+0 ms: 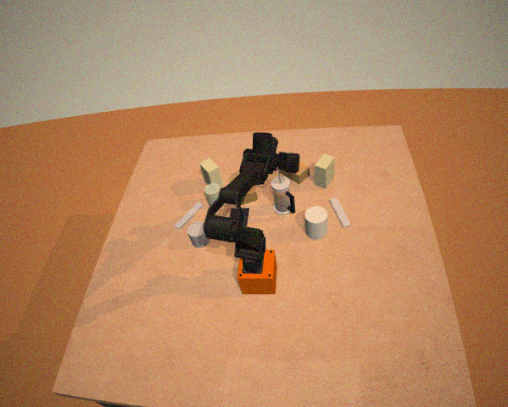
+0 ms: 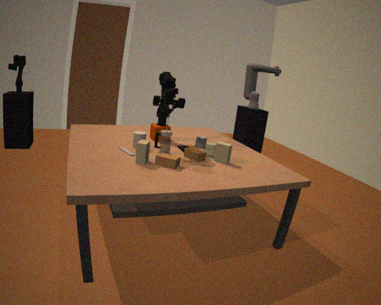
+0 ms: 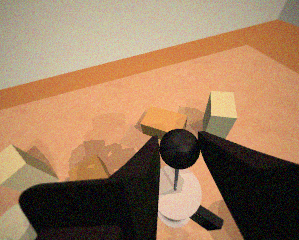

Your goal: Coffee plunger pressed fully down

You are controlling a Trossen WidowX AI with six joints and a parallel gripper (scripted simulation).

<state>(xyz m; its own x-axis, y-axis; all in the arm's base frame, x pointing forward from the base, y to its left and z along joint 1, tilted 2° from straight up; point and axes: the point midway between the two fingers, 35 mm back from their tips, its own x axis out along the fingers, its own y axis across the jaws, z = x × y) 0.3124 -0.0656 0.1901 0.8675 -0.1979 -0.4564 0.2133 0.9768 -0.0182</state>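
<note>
Nearest in the wrist view: gripper (image 3: 179,149) clamped on the round black plunger knob (image 3: 179,148), one dark finger (image 3: 146,170) touching each side, at frame centre. Directly below, thin plunger rod (image 3: 176,179) running down into the pale lid of the coffee press (image 3: 179,202), black handle sticking out toward the lower right. Press upright on the table (image 1: 315,306), rod still standing above the lid, plunger not yet down; in the top view, glass body showing brownish contents (image 1: 281,200) at centre frame. Beyond the knob in the wrist view, tan block (image 3: 163,121) at upper centre, pale green block (image 3: 221,112) upright to its right. Toward the lower left, another pale block (image 3: 13,165) standing upright. In the top view, white cylinder (image 1: 315,221) right of the press, well apart from it; whether hollow or solid, cannot tell. Grey flat strip (image 1: 339,212) further right.
</note>
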